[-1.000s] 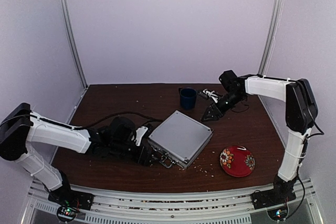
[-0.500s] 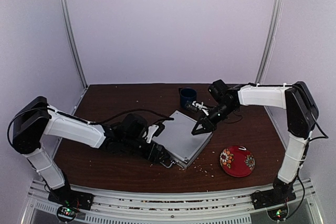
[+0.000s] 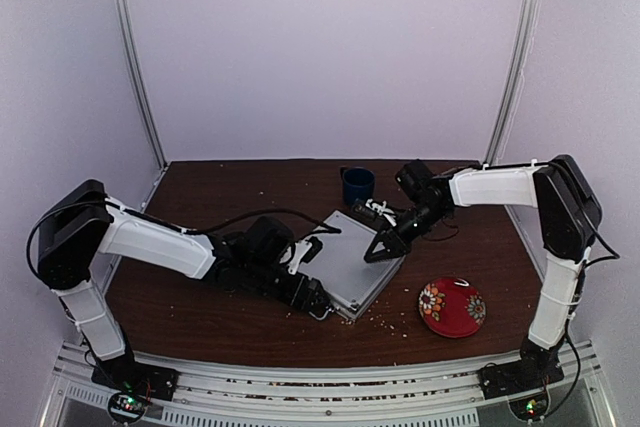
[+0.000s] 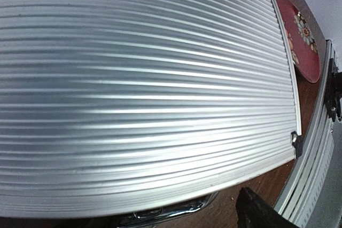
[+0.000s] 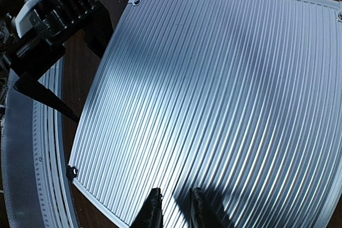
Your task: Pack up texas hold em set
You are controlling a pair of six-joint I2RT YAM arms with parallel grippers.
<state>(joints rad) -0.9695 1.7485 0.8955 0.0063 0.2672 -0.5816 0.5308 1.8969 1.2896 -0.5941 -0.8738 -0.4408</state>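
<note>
Silver briefcase (image 3: 350,259) lies closed on bench (image 3: 200,209), so w/ R tool (image 5: 173,212) pinched shut & empty on its lid, press lid straight down while L tool (image 3: 308,295), spread wide at handle side, secures latches.

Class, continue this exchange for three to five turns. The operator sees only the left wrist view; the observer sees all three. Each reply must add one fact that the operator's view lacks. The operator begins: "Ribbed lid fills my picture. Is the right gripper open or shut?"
Observer: Shut. In its own wrist view the right gripper has its fingers drawn close together, nothing between them, down at the briefcase lid.
Operator: And my own?
Observer: The left gripper stands open, fingers spread, at the case's edge.
Operator: Anything beyond the case?
Observer: From above, a dark blue mug stands just past its far corner.
</note>
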